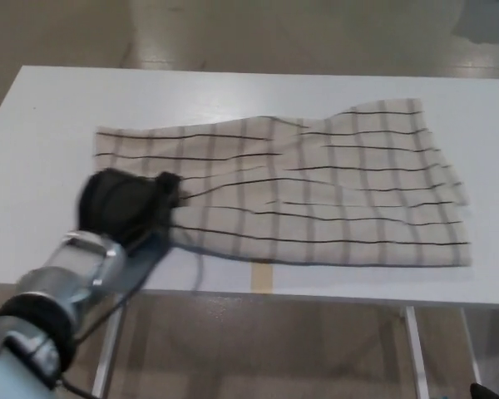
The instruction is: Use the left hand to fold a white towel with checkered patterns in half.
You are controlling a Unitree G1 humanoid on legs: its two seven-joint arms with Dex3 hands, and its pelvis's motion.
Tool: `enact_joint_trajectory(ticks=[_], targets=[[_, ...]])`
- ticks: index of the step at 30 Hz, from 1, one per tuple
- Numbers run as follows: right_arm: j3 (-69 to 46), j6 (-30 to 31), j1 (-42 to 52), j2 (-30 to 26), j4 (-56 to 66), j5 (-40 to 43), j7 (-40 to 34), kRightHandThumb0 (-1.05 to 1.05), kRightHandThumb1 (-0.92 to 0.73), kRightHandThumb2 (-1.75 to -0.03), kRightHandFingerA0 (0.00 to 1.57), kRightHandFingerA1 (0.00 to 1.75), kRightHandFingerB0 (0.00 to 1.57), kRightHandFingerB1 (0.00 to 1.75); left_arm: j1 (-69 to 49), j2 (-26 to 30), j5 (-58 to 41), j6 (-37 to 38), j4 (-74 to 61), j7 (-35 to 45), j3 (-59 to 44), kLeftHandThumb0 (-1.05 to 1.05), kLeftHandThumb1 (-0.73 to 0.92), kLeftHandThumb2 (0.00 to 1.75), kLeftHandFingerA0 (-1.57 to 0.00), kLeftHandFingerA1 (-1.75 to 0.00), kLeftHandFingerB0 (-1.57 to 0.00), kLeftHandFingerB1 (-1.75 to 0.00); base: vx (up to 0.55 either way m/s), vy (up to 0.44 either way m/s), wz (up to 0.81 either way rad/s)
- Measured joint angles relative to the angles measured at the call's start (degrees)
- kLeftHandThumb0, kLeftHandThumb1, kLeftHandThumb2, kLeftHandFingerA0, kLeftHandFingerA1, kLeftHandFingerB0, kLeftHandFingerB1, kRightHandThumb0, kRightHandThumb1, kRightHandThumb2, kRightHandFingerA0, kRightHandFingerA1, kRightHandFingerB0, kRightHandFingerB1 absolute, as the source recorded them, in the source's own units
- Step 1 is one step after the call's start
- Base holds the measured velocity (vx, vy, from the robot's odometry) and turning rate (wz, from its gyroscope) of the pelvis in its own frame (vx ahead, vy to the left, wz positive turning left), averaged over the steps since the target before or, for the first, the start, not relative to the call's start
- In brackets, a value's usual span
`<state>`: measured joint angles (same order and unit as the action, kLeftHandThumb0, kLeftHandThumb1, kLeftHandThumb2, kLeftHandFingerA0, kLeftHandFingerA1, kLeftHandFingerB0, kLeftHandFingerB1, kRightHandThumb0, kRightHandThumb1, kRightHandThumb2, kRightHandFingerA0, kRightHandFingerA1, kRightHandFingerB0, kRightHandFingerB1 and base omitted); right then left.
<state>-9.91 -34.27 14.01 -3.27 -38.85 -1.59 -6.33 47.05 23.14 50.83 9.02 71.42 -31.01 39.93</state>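
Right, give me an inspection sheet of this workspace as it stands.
Surface: white table, bare around the cloth; a tan strip on its front edge.
Job's things: white checkered towel rumpled, already folded over once; the picture is blurred.
Clutter: nothing seen.
Hands: left robot hand on the towel's near left corner, grip unclear through blur; right robot hand not in view.
Cables: a dark cable hangs by the left forearm.
Surroundings: pale floor beyond the table; table legs below.
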Motion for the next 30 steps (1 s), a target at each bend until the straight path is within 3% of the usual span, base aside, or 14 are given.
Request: enact_joint_trajectory(ticks=[4,5,14,15,16,22,23,24,25,26,27,30], targets=[[0.0,0.3,-0.2,0.0,0.1,0.0,0.0,-0.44,-0.64,-1.00,0.37,0.63,0.33,0.57,-0.3,4.7,-1.1,1.2,1.6,0.0,-2.3,-0.24,0.66,0.53,-0.72,-1.75,-0.53,-1.75,0.00,0.000,0.00],[0.0,0.3,-0.2,0.0,0.2,0.0,0.0,-0.44,-0.80,-0.64,0.39,0.54,0.40,0.48,-0.3,5.1,-1.2,1.3,1.7,0.0,-2.5,-0.23,0.66,0.55,-0.74,-1.75,-0.51,-1.75,0.00,0.000,0.00],[0.3,0.8,-0.2,-0.2,0.3,-0.2,-0.2,-0.44,-0.80,-0.64,0.40,0.54,0.41,0.49,0.3,14.8,-3.0,3.7,2.6,0.3,-6.8,-0.22,0.66,0.56,-0.70,-1.75,-0.52,-1.73,0.00,0.000,0.00],[0.3,0.8,-0.2,-0.3,0.3,-0.2,-0.2,-0.44,-0.81,-0.64,0.40,0.52,0.42,0.49,0.5,15.4,-3.0,3.9,2.6,0.3,-6.9,-0.23,0.65,0.57,-0.70,-1.75,-0.52,-1.73,0.00,0.000,0.00],[0.4,0.9,-0.1,-0.3,0.4,-0.2,-0.2,-0.46,-0.66,-1.00,0.36,0.61,0.38,0.60,0.9,16.1,-3.0,4.1,2.6,0.3,-7.0,-0.34,0.48,0.78,-1.05,-1.41,-0.84,-1.30,0.00,0.000,0.00],[0.6,1.1,0.2,-0.5,0.7,-0.6,-0.7,-0.45,-0.66,-1.01,0.36,0.60,0.40,0.61,5.1,19.3,-1.8,5.8,0.9,-1.1,-6.1,-0.39,0.48,0.76,-1.04,-1.43,-0.86,-1.32,0.00,0.000,0.00],[0.6,1.1,0.3,-0.5,0.7,-0.7,-0.7,-0.45,-0.66,-1.01,0.36,0.60,0.40,0.61,5.5,19.3,-1.8,6.0,0.7,-1.2,-6.1,-0.27,0.65,0.56,-0.71,-1.75,-0.61,-1.63,0.00,0.000,0.00],[0.7,1.1,0.3,-0.5,0.7,-0.8,-0.9,-0.45,-0.66,-1.01,0.36,0.59,0.41,0.61,6.4,19.5,-1.7,6.4,0.2,-1.6,-6.0,-0.28,0.63,0.56,-0.71,-1.75,-0.88,-1.19,0.00,0.000,0.00],[0.7,1.1,0.4,-0.5,0.7,-0.9,-1.0,-0.44,-0.66,-1.02,0.35,0.59,0.41,0.61,6.8,19.6,-1.6,6.7,-0.2,-1.9,-5.9,-0.33,0.58,0.54,-0.70,-1.75,-1.01,-0.62,0.00,0.000,0.00],[0.7,1.1,0.5,-0.5,0.7,-0.9,-1.1,-0.44,-0.66,-1.02,0.35,0.59,0.41,0.61,7.2,19.7,-1.5,7.0,-0.7,-2.3,-5.9,-0.33,0.58,0.54,-0.70,-1.75,-1.01,-0.62,0.00,0.000,0.00],[0.7,1.1,1.0,-0.4,1.0,-1.0,-1.2,-0.44,-0.83,-0.65,0.41,0.49,0.46,0.51,7.9,19.9,-1.3,7.7,-2.4,-3.4,-5.7,-0.26,0.57,0.54,-0.75,-1.75,-0.72,-1.62,0.00,0.000,0.00],[0.6,1.2,1.3,-0.4,1.3,-1.1,-1.2,-0.43,-0.83,-0.65,0.41,0.51,0.47,0.52,8.5,20.2,-0.9,8.5,-5.5,-5.1,-5.7,-0.25,0.59,0.54,-0.76,-1.75,-0.64,-1.68,0.00,0.000,0.00]])
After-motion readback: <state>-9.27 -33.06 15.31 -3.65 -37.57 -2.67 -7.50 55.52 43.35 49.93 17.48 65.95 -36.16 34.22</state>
